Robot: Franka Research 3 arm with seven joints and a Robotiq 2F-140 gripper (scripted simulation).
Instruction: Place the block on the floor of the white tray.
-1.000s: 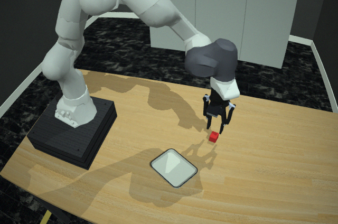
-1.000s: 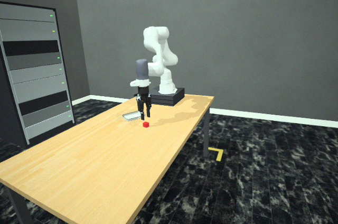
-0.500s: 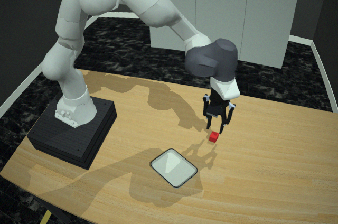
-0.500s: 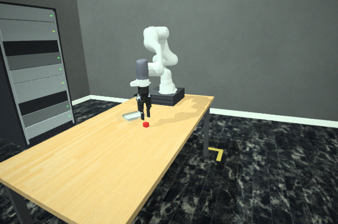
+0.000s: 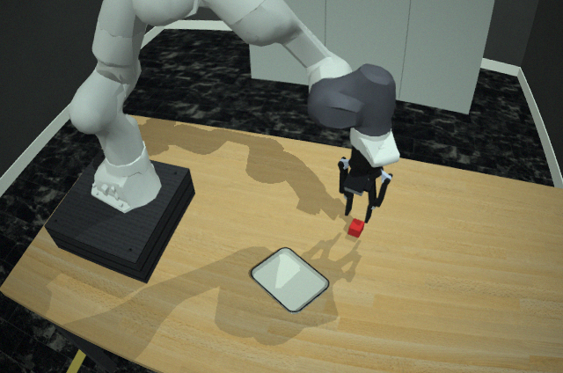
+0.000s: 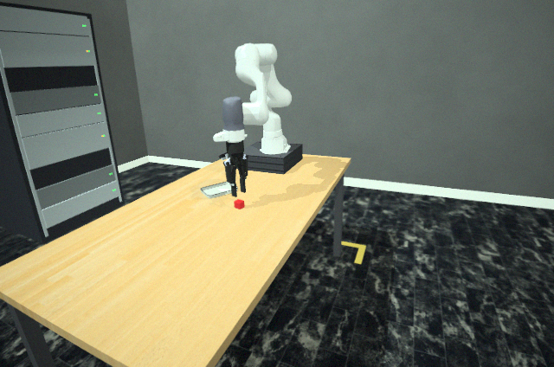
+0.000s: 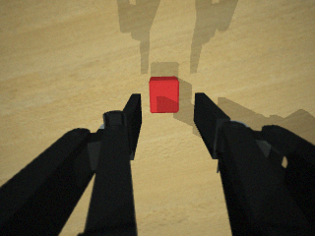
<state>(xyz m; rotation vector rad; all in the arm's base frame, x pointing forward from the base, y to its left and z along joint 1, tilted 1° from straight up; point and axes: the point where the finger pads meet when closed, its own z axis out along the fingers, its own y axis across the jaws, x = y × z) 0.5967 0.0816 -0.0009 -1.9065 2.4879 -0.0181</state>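
Observation:
A small red block [image 5: 355, 227] [image 6: 239, 203] [image 7: 164, 94] lies on the wooden table. My gripper [image 5: 357, 216] [image 6: 237, 193] [image 7: 167, 107] hangs just above the block, fingers pointing down and partly open, with nothing between them. In the wrist view the block lies just beyond the fingertips, in line with the gap. The white tray [image 5: 301, 293] [image 6: 209, 189] lies flat on the table, nearer the front edge in the top view, a short way from the block. It is empty.
The arm's black base [image 5: 113, 232] [image 6: 277, 159] stands on the table's left end in the top view. A grey cabinet [image 5: 372, 18] stands behind the table, and a rack [image 6: 54, 121] stands beside it.

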